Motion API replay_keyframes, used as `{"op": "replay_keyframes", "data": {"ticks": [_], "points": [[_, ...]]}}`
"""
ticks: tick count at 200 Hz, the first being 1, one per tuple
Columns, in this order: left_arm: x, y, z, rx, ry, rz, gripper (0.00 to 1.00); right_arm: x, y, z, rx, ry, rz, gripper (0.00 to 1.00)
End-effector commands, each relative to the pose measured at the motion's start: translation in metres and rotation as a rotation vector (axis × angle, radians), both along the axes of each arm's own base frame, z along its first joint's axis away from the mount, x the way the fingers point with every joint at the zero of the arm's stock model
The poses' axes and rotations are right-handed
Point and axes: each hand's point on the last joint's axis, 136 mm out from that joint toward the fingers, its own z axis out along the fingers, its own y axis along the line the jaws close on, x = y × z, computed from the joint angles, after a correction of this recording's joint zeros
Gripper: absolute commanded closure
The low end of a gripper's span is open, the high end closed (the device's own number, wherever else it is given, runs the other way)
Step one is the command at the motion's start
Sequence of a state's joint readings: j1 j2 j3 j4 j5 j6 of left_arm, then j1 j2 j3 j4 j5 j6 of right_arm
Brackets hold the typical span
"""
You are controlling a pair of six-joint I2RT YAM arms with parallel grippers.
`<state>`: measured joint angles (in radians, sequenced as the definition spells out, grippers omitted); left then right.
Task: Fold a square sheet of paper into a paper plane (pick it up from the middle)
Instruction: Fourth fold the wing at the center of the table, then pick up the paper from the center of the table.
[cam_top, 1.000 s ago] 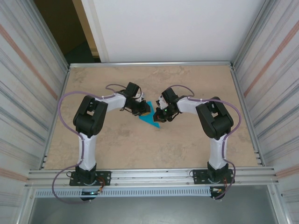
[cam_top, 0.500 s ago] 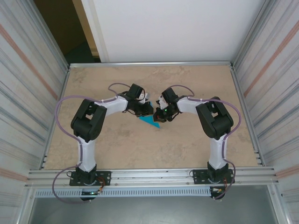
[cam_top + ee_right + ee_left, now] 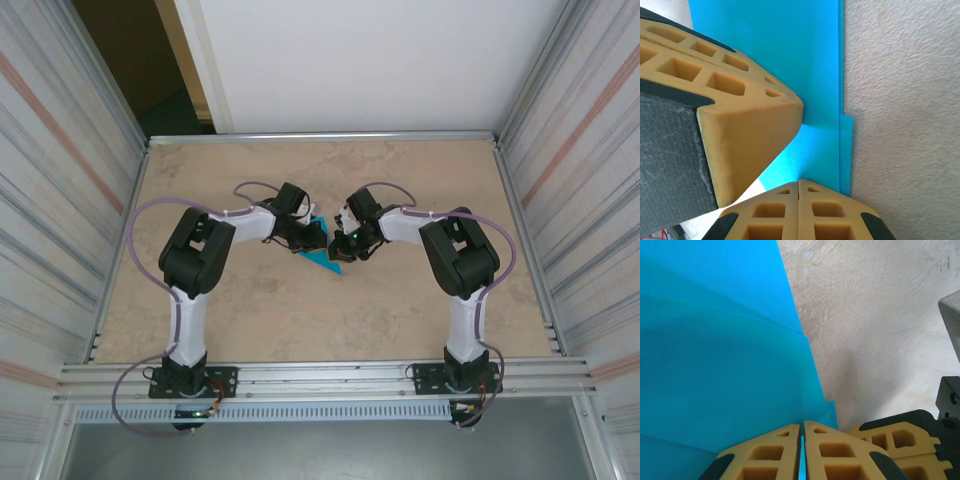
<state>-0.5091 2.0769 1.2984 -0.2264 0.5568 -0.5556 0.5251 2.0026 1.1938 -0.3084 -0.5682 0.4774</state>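
- Near edge: left arm (image 3: 195, 255) and right arm (image 3: 458, 255) are bolted to the aluminium rail (image 3: 320, 378). Elbows point out, forearms angle in toward mid-table.
- Sheet of paper (image 3: 322, 260): turquoise, lying on the table (image 3: 250, 320) about mid-table, right at both grippers' tips. From above it reads as a triangle with its tip pointing near-right.
- The paper is part-folded. The left wrist cam shows overlapping layers, with a small step in the edge where they don't line up.
- Left gripper (image 3: 801, 426): tan fingers closed to a hairline, tips down on the paper, a thin blue line showing in the slit. Can't tell whether it pinches a layer or only presses on it.
- Right gripper (image 3: 798, 182): fingers pressed flat together, tips on the paper near its stepped edge.
- The grippers sit just beside each other, and one left finger looms large in the right wrist cam.
- Far: white panel (image 3: 360, 60) behind the table, dark opening (image 3: 140, 60) at far left, striped, curtain-like panels on both sides.
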Motion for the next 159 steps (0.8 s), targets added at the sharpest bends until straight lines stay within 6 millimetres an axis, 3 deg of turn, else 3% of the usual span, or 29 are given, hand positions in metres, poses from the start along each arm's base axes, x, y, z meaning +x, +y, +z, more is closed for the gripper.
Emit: {"op": "replay_keyframes", "data": {"ticks": [1, 60, 113, 128, 142, 159], "points": [[0.022, 0.035, -0.025, 0.085, -0.012, 0.058, 0.88, -0.034, -0.039, -0.051, -0.201, 0.13, -0.001, 1.0], [0.077, 0.088, -0.028, 0.104, -0.025, 0.171, 0.88, -0.042, -0.046, -0.058, -0.226, 0.145, 0.007, 1.0], [0.108, 0.138, -0.035, 0.121, 0.019, 0.308, 0.88, -0.041, -0.044, -0.056, -0.222, 0.138, 0.008, 1.0], [0.116, 0.145, -0.023, 0.107, 0.007, 0.323, 0.88, -0.04, -0.042, -0.054, -0.215, 0.136, 0.011, 1.0], [0.123, 0.145, 0.001, 0.083, -0.039, 0.329, 0.87, -0.036, -0.037, -0.048, -0.195, 0.124, 0.01, 1.0], [0.125, 0.144, 0.037, 0.053, -0.097, 0.34, 0.86, -0.02, -0.017, -0.02, -0.098, 0.07, 0.011, 0.97]]}}
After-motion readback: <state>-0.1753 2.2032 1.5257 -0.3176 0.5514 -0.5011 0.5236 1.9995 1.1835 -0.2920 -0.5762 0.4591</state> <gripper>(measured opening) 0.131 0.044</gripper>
